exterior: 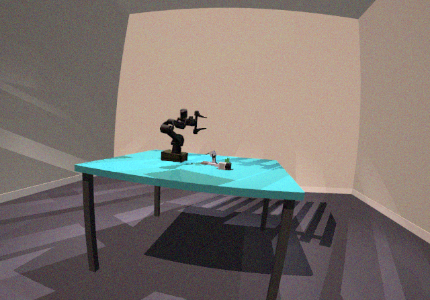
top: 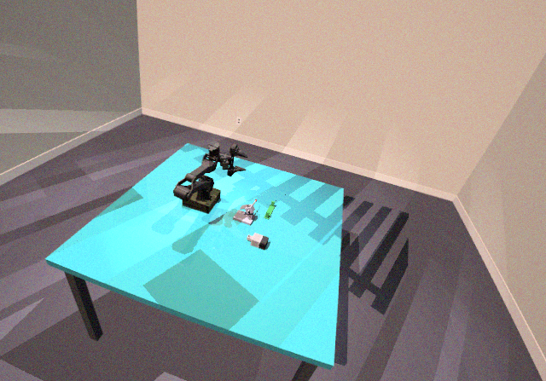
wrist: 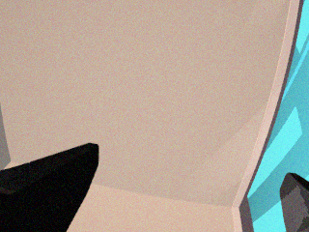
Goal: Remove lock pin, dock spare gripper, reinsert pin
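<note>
My gripper (top: 237, 162) (exterior: 201, 122) (wrist: 195, 170) is open and empty. It is raised high above the table near the arm's base and points towards the wall; the wrist view shows only wall and a strip of table. The small grey mount (top: 244, 216) (exterior: 209, 162) stands on the table in front of the arm's base. A thin grey pin (top: 252, 204) (exterior: 212, 154) sticks up from it at a slant. The spare gripper (top: 258, 240) (exterior: 224, 166), with a pale spigot and a dark body, lies on its side nearer the front, apart from the mount.
A small green piece (top: 270, 210) (exterior: 227, 160) lies just right of the mount. The arm's base (top: 200, 199) (exterior: 173, 156) sits towards the back left of the turquoise table (top: 132, 245) (exterior: 263, 182). Walls stand well behind the table.
</note>
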Controlling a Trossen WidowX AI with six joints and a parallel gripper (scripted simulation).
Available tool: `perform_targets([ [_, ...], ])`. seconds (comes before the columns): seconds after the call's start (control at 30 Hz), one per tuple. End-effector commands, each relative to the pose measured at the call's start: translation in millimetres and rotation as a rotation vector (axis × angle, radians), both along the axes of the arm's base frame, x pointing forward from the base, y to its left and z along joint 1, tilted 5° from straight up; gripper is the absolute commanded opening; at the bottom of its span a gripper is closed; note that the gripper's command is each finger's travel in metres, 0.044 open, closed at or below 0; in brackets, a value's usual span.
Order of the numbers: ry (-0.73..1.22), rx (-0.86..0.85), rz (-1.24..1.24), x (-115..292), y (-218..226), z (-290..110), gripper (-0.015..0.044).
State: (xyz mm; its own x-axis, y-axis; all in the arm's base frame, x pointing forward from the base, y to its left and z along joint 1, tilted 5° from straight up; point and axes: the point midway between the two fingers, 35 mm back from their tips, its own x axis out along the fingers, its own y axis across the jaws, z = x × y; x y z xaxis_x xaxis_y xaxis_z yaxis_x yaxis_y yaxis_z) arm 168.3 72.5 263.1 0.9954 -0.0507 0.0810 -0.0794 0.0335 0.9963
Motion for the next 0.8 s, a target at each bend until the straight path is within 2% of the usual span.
perform_targets([
  [0.0, 0.0, -0.014, 0.0, 0.4, 0.6, 0.7, 0.0374],
  [0.07, 0.001, -0.123, -0.001, 3.9, 5.4, 5.5, 0.0321],
  [0.13, 0.009, -0.339, -0.001, 11.7, 15.1, 13.2, 0.03],
  [0.27, 0.086, -0.962, 0.033, 41.0, 41.3, 20.3, 0.03],
  [0.43, 0.269, -1.673, 0.207, 83.8, 55.2, 1.5, 0.03],
  [0.6, 0.467, -2.213, 0.609, 116.6, 41.2, -34.1, 0.03],
  [0.7, 0.532, -2.403, 0.972, 126.1, 23.6, -57.0, 0.03],
  [0.77, 0.531, -2.458, 1.251, 127.6, 10.0, -70.5, 0.03],
])
